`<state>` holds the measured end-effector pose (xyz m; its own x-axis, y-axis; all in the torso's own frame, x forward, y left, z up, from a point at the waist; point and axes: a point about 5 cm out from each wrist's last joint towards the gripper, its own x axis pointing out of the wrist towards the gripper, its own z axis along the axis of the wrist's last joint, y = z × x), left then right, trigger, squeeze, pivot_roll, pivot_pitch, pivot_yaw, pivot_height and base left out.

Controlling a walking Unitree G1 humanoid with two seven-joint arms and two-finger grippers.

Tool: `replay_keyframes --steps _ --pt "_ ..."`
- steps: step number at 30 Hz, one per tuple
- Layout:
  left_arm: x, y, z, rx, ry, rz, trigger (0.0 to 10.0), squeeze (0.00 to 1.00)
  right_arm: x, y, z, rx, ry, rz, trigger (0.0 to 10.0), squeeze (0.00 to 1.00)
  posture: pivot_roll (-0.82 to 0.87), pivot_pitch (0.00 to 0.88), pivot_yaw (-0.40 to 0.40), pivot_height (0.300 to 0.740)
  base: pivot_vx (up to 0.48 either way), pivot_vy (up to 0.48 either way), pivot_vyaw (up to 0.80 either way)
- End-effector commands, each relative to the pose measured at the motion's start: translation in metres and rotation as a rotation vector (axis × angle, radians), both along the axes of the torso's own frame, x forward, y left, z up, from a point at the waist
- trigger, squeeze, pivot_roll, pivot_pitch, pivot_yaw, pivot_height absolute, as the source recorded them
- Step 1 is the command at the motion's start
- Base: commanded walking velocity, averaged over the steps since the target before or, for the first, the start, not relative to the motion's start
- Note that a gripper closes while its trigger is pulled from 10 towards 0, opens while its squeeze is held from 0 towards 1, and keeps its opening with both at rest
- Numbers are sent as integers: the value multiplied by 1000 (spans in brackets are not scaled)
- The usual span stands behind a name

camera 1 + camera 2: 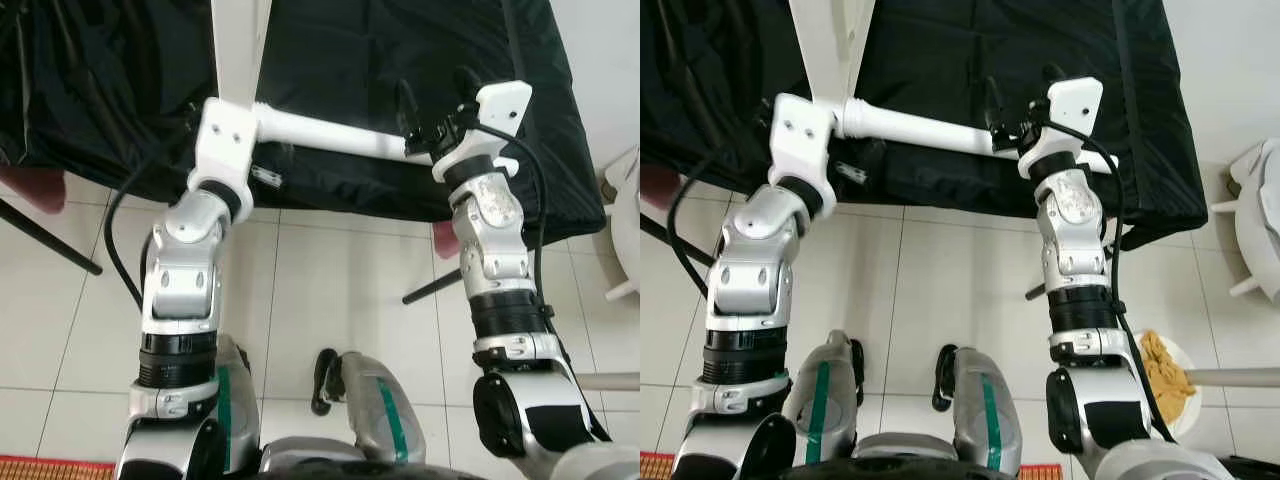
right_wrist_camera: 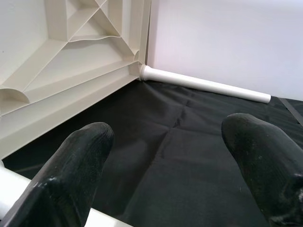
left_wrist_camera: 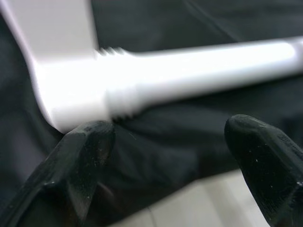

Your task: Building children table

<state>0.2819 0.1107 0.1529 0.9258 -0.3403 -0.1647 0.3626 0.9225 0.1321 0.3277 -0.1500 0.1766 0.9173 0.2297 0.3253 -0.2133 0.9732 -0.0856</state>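
The white plastic threaded table leg (image 1: 330,135) lies over the black-draped surface (image 1: 400,60), entering the tabletop's corner socket. Both pincers — left (image 3: 165,156), right (image 2: 170,156) — open. Keep threads apparently square; rotate evenly.

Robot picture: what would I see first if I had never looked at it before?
First you would see the white table leg stretched sideways between the robot's two silver arms, over a black cloth. The left gripper sits at the leg's threaded end where it meets the white tabletop, jaws open. The right gripper is at the other end.
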Motion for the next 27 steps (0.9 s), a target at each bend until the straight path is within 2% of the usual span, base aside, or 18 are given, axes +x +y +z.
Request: replay_keyframes --steps 1,5,9,10,16,19,21,24,25,27 --pt "-11 -20 -7 -55 69 -130 10000 0 -1 -2 -1 1 10 -2 10000 0 140 83 -107 740 0 0 0" --pt "-14 -24 -10 -77 109 -171 10000 0 -1 -2 -1 2 9 -1 10000 0 138 88 -100 740 0 0 0" --pt "-12 -25 -7 -136 140 -165 10000 0 -2 -2 -2 4 9 -4 10000 0 133 88 -95 740 0 0 0" --pt "-9 -27 -1 -174 150 -156 10000 0 -3 -2 -2 6 9 -10 10000 0 130 90 -88 740 0 0 0" --pt "-6 -32 -1 -210 183 -165 10000 0 -4 -3 -2 8 7 -17 10000 0 128 90 -86 740 0 0 0" --pt "-5 -36 1 -231 194 -181 10000 0 -4 -2 -2 9 6 -19 10000 0 125 90 -83 740 0 0 0" --pt "-2 -47 4 -293 225 -214 10000 0 -4 -2 -2 7 1 -22 10000 0 116 89 -74 740 0 0 0" --pt "0 -51 5 -313 238 -226 10000 0 -4 -2 -1 7 -1 -25 10000 0 112 91 -70 740 0 0 0" --pt "5 -56 5 -362 280 -227 10000 0 -6 -3 -1 7 -4 -33 10000 0 104 89 -61 740 0 0 0" --pt "6 -57 4 -378 295 -224 10000 0 -6 -4 -2 6 -4 -37 10000 0 104 89 -61 740 0 0 0"
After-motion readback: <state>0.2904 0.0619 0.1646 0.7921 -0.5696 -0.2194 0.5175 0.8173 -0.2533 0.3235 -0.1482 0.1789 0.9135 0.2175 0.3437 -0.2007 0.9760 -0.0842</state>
